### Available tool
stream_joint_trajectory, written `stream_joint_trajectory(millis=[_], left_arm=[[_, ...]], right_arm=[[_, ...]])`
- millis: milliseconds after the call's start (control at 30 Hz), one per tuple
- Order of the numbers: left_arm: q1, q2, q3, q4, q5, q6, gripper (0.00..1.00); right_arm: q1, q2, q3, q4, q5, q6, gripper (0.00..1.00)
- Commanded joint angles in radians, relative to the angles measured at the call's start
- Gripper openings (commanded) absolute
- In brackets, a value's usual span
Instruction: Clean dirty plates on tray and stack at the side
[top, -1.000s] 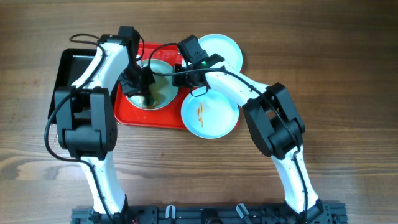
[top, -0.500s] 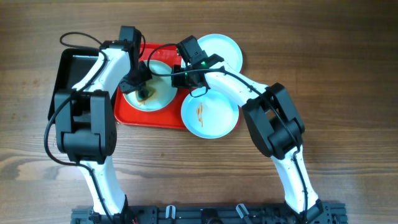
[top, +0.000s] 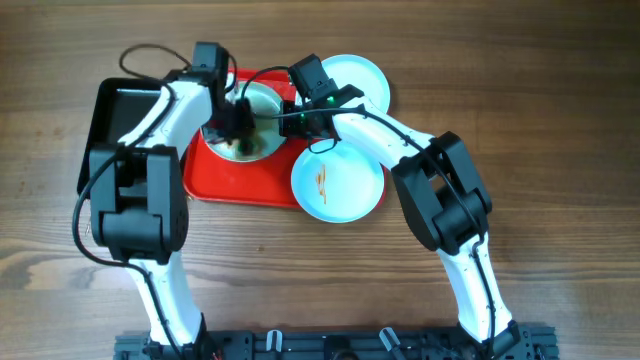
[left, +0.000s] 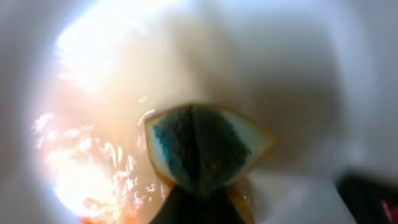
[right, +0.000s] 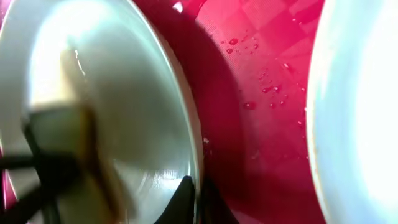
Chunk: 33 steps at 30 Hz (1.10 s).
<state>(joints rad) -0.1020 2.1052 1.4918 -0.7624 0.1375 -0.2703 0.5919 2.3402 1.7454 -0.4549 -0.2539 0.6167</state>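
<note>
Left gripper (top: 237, 126) is closed on the sponge (left: 202, 146), pressed to the plate (top: 263, 104) directly ahead. It has shifted up the plate face. Right gripper (right: 189, 188) clamps the plate rim, tilting it above the tray (top: 215, 185). Scrubbing continues and stacking is pending.

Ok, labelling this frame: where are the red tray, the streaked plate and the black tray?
red tray (top: 230, 186), overhead view, bare floor near its front edge.
streaked plate (top: 342, 186), overhead view, its centre.
black tray (top: 100, 115), overhead view, its left side.
</note>
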Motion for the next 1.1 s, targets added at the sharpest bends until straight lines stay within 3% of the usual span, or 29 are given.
stream_joint_trajectory(millis=[0,167,233,433,600,767,900,1067], left_arm=[[0.014,0.013,0.003,0.133,-0.455,-0.143,0.04],[0.014,-0.041,0.148,0.102,-0.467,-0.146,0.04],[0.016,-0.121,0.246,-0.050,-0.361,-0.146,0.04],[0.081,-0.180,0.248,-0.258,-0.253,-0.146,0.04],[0.177,-0.178,0.242,-0.275,-0.253,-0.146,0.04],[0.228,-0.178,0.242,-0.280,-0.253,-0.146,0.04],[0.232,-0.178,0.242,-0.276,-0.254,-0.146,0.04],[0.232,-0.178,0.242,-0.263,-0.254,-0.146,0.04]], right_arm=[[0.003,0.035,0.007,-0.011,-0.010,-0.014,0.04],[0.003,0.035,0.007,-0.010,-0.010,-0.014,0.04],[0.003,0.036,0.007,-0.009,-0.008,-0.015,0.04],[0.003,0.071,0.007,0.037,-0.010,-0.009,0.04],[0.002,0.089,0.007,0.069,-0.069,0.010,0.04],[-0.028,-0.024,0.011,0.040,-0.120,-0.179,0.04],[-0.026,-0.157,0.011,-0.069,0.065,-0.316,0.04],[0.022,-0.257,0.011,-0.089,0.300,-0.433,0.04]])
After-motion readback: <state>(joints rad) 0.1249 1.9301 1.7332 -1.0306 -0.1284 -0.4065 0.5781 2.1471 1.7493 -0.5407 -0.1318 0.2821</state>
